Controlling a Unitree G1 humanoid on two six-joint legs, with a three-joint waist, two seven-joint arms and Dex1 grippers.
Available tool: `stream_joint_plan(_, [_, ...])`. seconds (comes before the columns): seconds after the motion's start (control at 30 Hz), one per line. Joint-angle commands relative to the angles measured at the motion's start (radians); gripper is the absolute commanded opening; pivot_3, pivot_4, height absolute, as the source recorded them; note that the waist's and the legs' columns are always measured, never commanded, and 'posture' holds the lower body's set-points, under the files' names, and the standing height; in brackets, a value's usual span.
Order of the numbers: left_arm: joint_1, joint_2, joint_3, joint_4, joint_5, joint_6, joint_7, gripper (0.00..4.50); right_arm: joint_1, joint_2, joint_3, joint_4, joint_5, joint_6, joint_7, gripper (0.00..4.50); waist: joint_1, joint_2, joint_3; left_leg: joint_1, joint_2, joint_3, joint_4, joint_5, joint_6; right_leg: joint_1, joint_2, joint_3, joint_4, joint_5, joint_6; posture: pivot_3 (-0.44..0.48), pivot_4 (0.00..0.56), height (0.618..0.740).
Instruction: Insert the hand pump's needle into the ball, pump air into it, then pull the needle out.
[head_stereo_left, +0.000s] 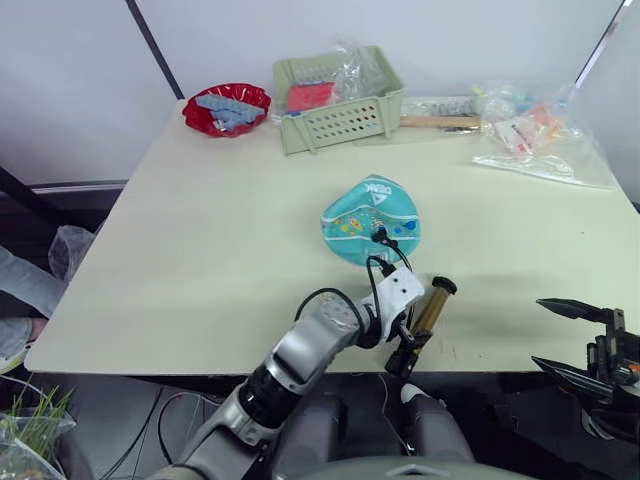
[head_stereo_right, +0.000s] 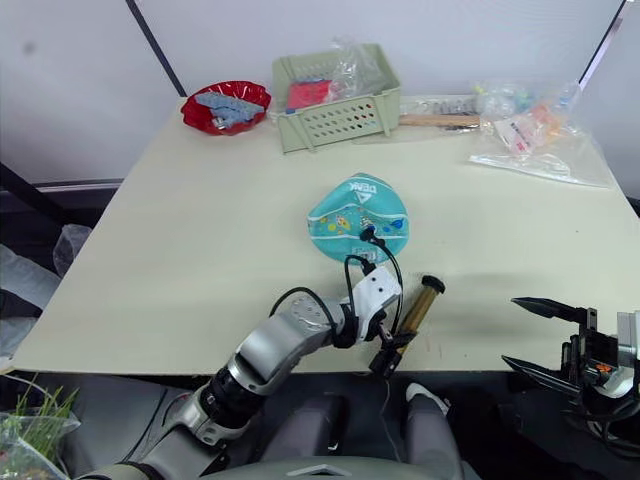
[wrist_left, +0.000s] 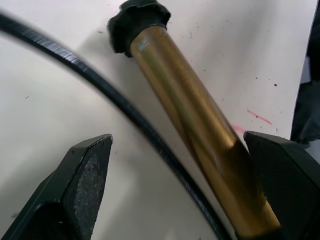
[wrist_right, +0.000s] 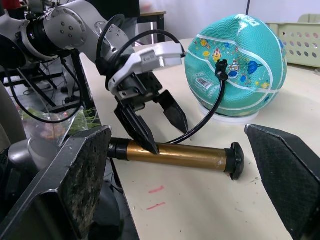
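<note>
Resting on the table (head_stereo_left: 200, 240), ball (head_stereo_left: 372, 222) at centre, hose (wrist_right: 210, 115) already plugged into the valve on its near side, so needle itself hidden, judged inserted. Lying flat at 5 o'clock from the ball, near the front edge: hand pump (head_stereo_left: 430, 308), gold barrel pointing back toward the ball. Hovering over the barrel's near end, left gripper (wrist_right: 155, 125), fingers spread apart, straddling the barrel and holding nothing. Waiting well apart at 4 o'clock, off the table edge: right gripper (head_stereo_left: 570, 340), also wide open and empty. Risks from here: closing off-centre could roll the barrel toward the edge; catching the hose between finger and barrel could tug the needle out of the valve; lifting too fast could drag the light ball.
</note>
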Motion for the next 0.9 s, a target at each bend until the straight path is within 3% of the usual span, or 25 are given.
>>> stream_joint_plan(0.03, [0.001, -0.02, -0.01, -0.038, 0.006, 0.022, 0.03, 4.45, -0.001, -0.001, -0.019, -0.005, 0.007, -0.02, -0.003, 4.5, 0.0, 0.0, 0.0, 0.0, 0.0, 0.0, 0.0, 0.0, 0.0, 0.0, 0.0, 0.0, 0.0, 0.0, 0.0, 0.0, 0.15, 0.74])
stream_joint_plan(0.47, [-0.011, -0.052, -0.049, -0.014, 0.035, 0.092, 0.113, 4.45, 0.008, -0.006, -0.002, -0.009, -0.001, -0.026, 0.008, 4.5, 0.001, 0.0, 0.0, 0.0, 0.0, 0.0, 0.0, 0.0, 0.0, 0.0, 0.0, 0.0, 0.0, 0.0, 0.0, 0.0, 0.15, 0.74])
stream_joint_plan(0.6, [-0.013, -0.042, -0.045, -0.016, 0.031, 0.093, 0.115, 3.51, 0.005, -0.006, 0.003, -0.008, -0.005, -0.028, 0.011, 4.5, 0.001, 0.0, 0.0, 0.0, 0.0, 0.0, 0.0, 0.0, 0.0, 0.0, 0.0, 0.0, 0.0, -0.001, 0.002, 0.0, 0.15, 0.74])
stream_joint_plan(0.8, [-0.012, -0.002, -0.04, -0.031, 0.023, 0.07, 0.092, 1.16, -0.008, 0.002, 0.016, -0.01, -0.01, -0.027, 0.005, 4.5, 0.001, 0.0, 0.0, 0.0, 0.0, 0.0, 0.0, 0.0, 0.0, 0.0, 0.0, 0.0, 0.0, -0.001, 0.002, 0.0, 0.15, 0.74])
stream_joint_plan(0.9, [-0.007, 0.02, -0.031, -0.042, 0.013, 0.049, 0.074, 1.06, -0.014, 0.006, 0.023, -0.02, -0.01, -0.022, -0.005, 4.5, 0.001, 0.0, 0.0, 0.0, 0.0, 0.0, 0.0, 0.0, 0.0, 0.0, 0.0, 0.0, 0.001, -0.001, 0.001, 0.0, 0.15, 0.74])
